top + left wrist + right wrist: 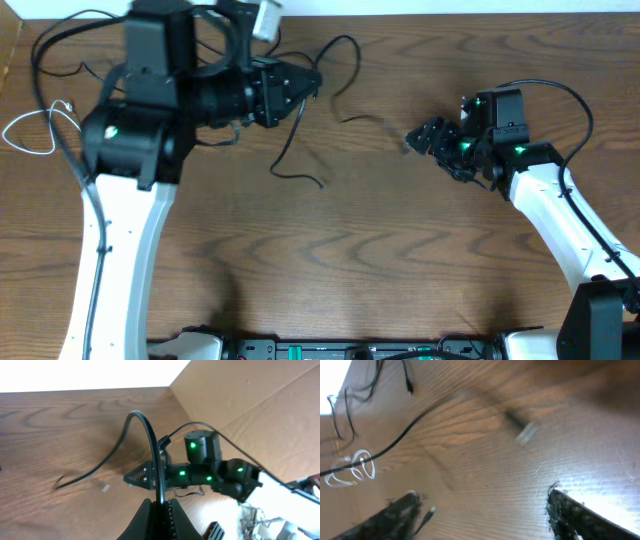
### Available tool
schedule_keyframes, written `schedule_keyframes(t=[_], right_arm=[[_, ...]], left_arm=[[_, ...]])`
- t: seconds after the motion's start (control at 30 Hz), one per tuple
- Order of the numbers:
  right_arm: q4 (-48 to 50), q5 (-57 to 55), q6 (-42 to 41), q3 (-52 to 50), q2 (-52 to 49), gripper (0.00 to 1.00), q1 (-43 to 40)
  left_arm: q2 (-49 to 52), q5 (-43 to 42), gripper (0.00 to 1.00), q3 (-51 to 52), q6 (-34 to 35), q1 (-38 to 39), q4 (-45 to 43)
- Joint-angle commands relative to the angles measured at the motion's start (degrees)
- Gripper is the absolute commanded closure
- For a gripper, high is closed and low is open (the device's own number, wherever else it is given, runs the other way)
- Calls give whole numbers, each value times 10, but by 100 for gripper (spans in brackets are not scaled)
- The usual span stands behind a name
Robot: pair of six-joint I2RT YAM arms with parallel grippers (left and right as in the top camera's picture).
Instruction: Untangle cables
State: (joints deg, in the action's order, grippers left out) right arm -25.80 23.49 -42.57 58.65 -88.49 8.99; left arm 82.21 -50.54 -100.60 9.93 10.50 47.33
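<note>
My left gripper (312,85) is shut on a black cable (285,150) and holds it above the table. In the left wrist view the jaws (160,510) pinch this cable (145,425), which arcs up and then drops to the table. A loop of black cable (345,42) rises past the gripper, and a blurred cable end (372,120) hangs toward my right gripper (412,138). My right gripper (485,510) is open and empty, low over the wood, with a blurred plug (527,432) ahead of it. The white cable (30,135) lies coiled at the far left, apart from the black ones.
The white cable's loops (350,467) and a black cable (395,442) show in the right wrist view. A small plug tip (427,512) lies by the right gripper's left finger. A cardboard wall (260,405) stands at the right side of the table. The left arm's thick wires (60,40) run at the back left.
</note>
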Motion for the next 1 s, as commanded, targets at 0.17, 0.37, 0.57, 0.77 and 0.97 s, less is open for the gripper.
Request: schedule_keyframes(t=[0.17, 0.37, 0.57, 0.77, 0.97], right_arm=[[181, 276, 201, 6, 0, 7, -3], [392, 426, 188, 6, 0, 2, 9], [504, 397, 167, 6, 0, 1, 70], [508, 320, 169, 6, 0, 8, 108], [509, 293, 169, 6, 0, 53, 107]], left_arm=[[-17, -11, 93, -9, 89, 2, 15], [-16, -12, 93, -9, 106, 6, 21], [-16, -9, 93, -9, 114, 29, 21], [-16, -9, 93, -9, 114, 29, 23], [-16, -9, 92, -9, 114, 29, 36]])
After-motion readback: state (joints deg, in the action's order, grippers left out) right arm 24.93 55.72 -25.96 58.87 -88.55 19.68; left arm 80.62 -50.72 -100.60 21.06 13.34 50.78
